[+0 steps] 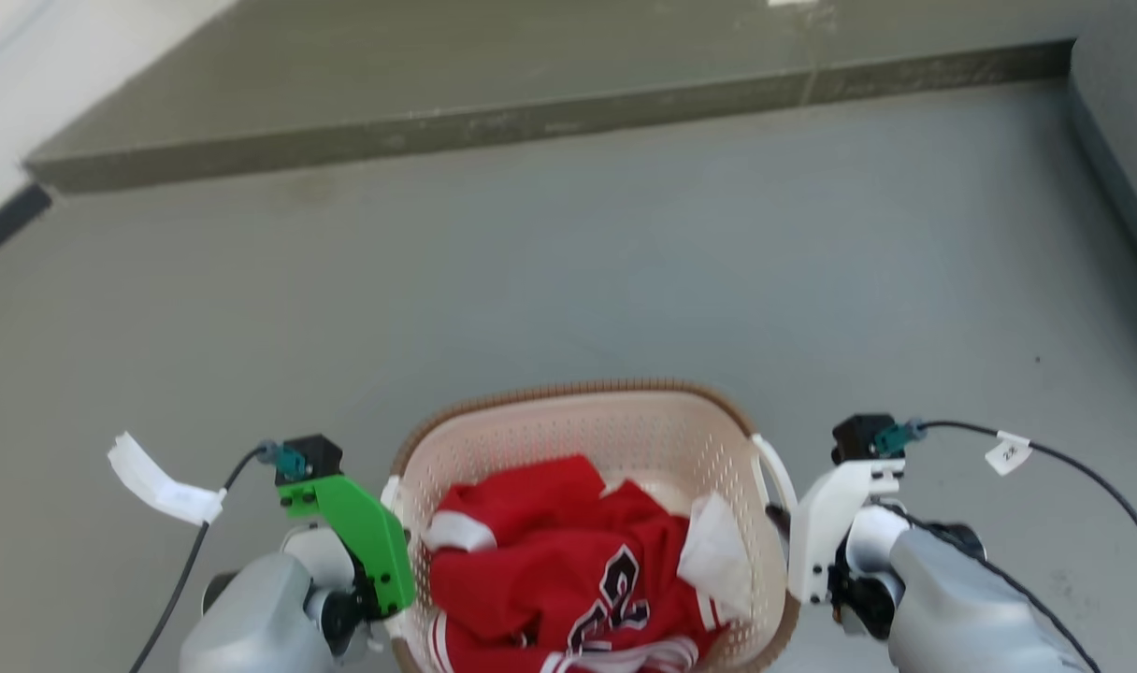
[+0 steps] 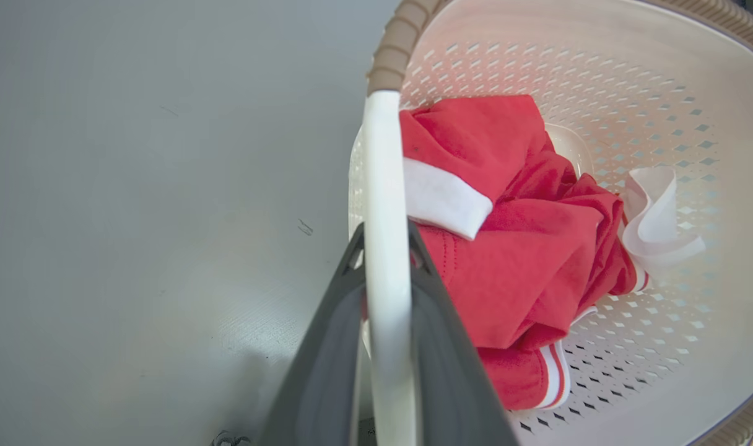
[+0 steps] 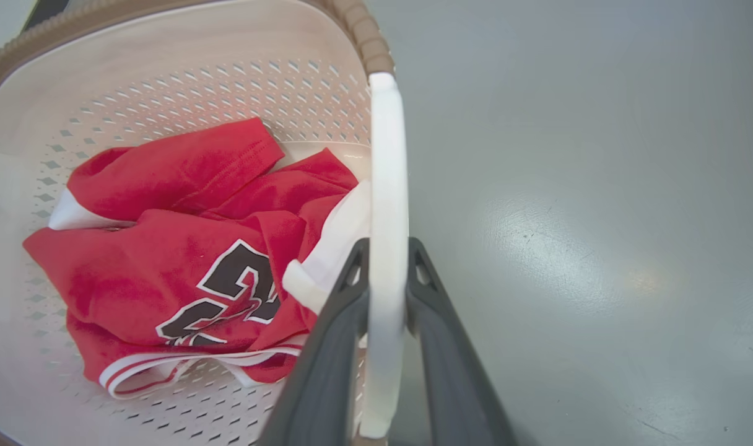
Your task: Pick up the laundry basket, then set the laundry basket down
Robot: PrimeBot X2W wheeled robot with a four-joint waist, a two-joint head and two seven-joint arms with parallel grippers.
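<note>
**Item:** laundry basket, cream, perforated, brown woven-look rim.

**Location:** low centre of the head view, over the grey floor, between the two arms. Whether its base touched the floor could not be told.

**Contents:** one crumpled red jersey with white trim and dark numerals.

**Arm, left:** the left gripper had its jaws drawn narrow on the basket's white left handle, one dark finger against each face of the strap. The left forearm rose from the lower left. Its green bracket sat close against the basket's left wall.

**Arm, right:** the right gripper was clamped likewise on the white right handle, a finger on either side. The right forearm entered from the lower right. Its white bracket stood just beside the right wall.

**Surroundings:** a darker raised ledge crossed the floor well beyond the basket.
</note>
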